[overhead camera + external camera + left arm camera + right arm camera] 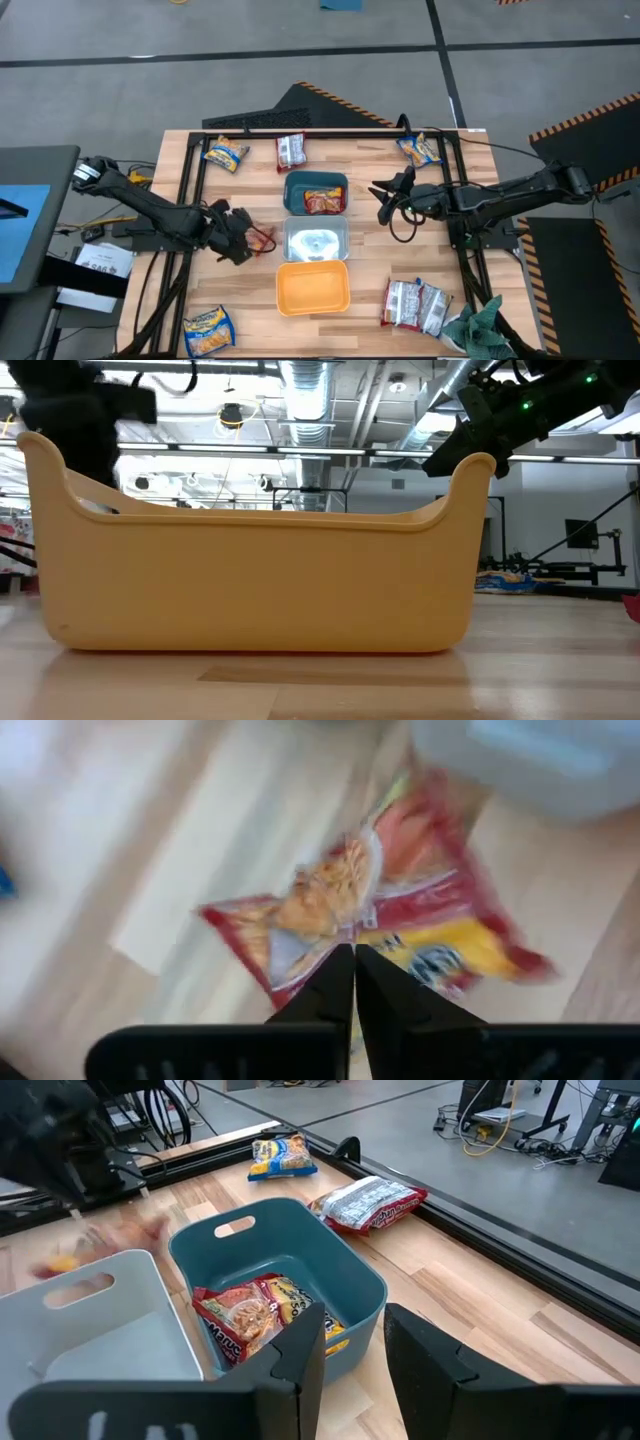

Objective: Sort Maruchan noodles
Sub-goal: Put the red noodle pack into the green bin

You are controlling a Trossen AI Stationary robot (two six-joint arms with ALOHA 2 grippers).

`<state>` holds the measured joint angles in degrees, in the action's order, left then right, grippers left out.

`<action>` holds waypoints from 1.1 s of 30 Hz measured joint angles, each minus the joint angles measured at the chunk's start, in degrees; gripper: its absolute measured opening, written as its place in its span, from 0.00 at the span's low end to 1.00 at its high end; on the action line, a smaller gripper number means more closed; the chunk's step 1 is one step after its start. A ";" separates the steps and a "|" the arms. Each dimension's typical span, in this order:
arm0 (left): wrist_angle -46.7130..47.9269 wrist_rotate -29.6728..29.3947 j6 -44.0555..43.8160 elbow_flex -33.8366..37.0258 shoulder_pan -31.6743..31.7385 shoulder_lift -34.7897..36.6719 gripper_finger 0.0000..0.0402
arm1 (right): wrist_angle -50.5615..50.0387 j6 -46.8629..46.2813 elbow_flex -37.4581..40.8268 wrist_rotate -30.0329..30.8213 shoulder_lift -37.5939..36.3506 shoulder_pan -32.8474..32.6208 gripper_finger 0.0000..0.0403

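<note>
My left gripper [250, 240] is shut on a red-orange noodle packet [263, 238] just left of the white bin [316, 240]. My right gripper [383, 202] hovers open, right of the teal bin [316, 193], which holds another red-orange packet [255, 1315]. The remaining packets lie flat on the table. Yellow ones are at the far left [226, 152], the far right [419, 149] and the near left [208, 329]. A silver-white one [291, 150] lies at the far side, and two more [415, 305] lie near right. My left gripper pinches the red-orange packet [390, 900] between its two shut fingers [330, 985] at one long edge [345, 942], near that edge's middle. The packet spreads out flat beyond the fingertips. It is blurred, and I cannot tell whether it is clear of the table.
The orange bin [313, 287] stands nearest the table's front edge and fills the low view [260, 580]. A green rag [480, 325] lies at the near right corner. A black frame [330, 132] borders the table, and bare wood shows between the bins and the outer packets.
</note>
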<state>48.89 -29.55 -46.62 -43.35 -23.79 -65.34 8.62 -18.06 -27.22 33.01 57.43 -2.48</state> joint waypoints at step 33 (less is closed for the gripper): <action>-20.18 15.57 25.23 3.27 14.53 -7.91 0.53 | -0.64 0.00 0.00 0.01 0.02 0.02 0.32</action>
<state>28.71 -13.98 -21.39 -40.07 -9.26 -73.25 7.98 -18.06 -27.22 33.02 57.45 -2.46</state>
